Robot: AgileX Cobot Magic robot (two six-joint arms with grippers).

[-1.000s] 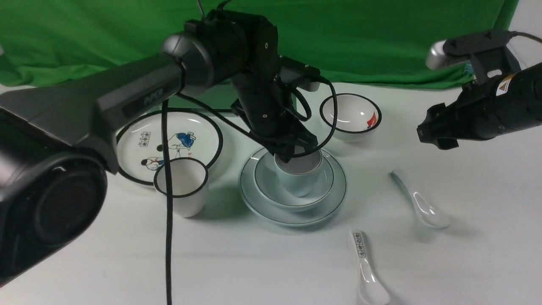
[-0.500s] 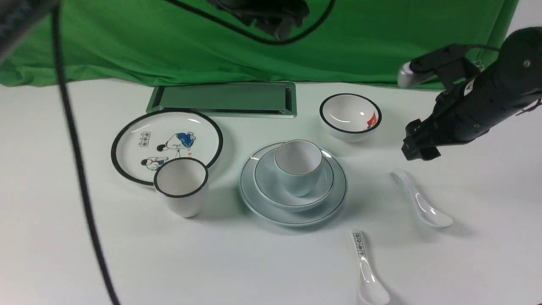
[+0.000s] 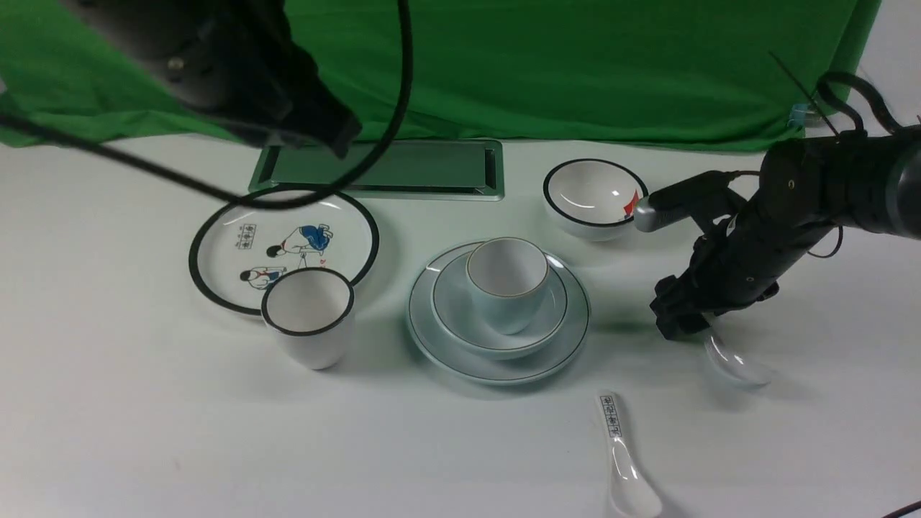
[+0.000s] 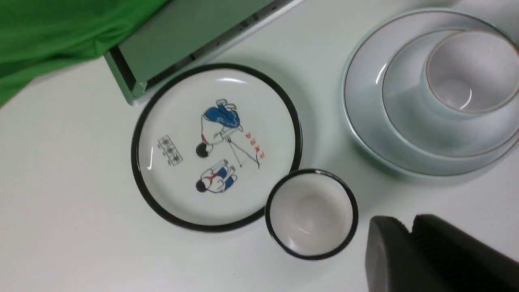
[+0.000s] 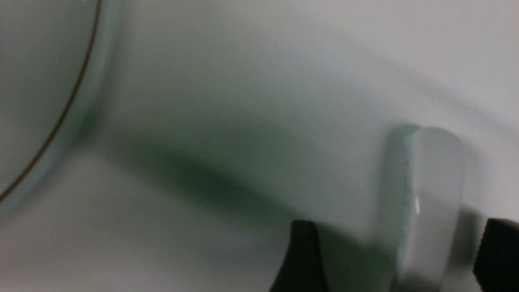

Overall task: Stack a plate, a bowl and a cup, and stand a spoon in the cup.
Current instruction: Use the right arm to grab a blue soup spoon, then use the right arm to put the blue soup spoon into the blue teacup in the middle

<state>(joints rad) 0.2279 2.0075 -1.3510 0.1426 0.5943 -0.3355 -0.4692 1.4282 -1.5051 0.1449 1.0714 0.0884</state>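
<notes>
Right wrist view, lower right: right gripper [image 5: 397, 231] spread astride the spoon [image 5: 429, 182] handle, likely to pinch it for the cup [image 3: 507, 277]; left gripper [image 4: 407, 227] pressed together, empty.

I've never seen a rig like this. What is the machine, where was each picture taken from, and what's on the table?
It is a robot with two arms, each ending in jaws, with a camera at the wrist. The wide picture looks forward from between the arms; the other two come from those wrist cameras. On the table, a pale cup sits in a bowl on a plate. Beside them are a cartoon plate, a black-rimmed cup, a black-rimmed bowl and a lettered spoon. The right arm reaches down over a plain white spoon, its open jaws on either side of the handle, not yet gripping. The left arm is raised, jaws shut, holding nothing.
</notes>
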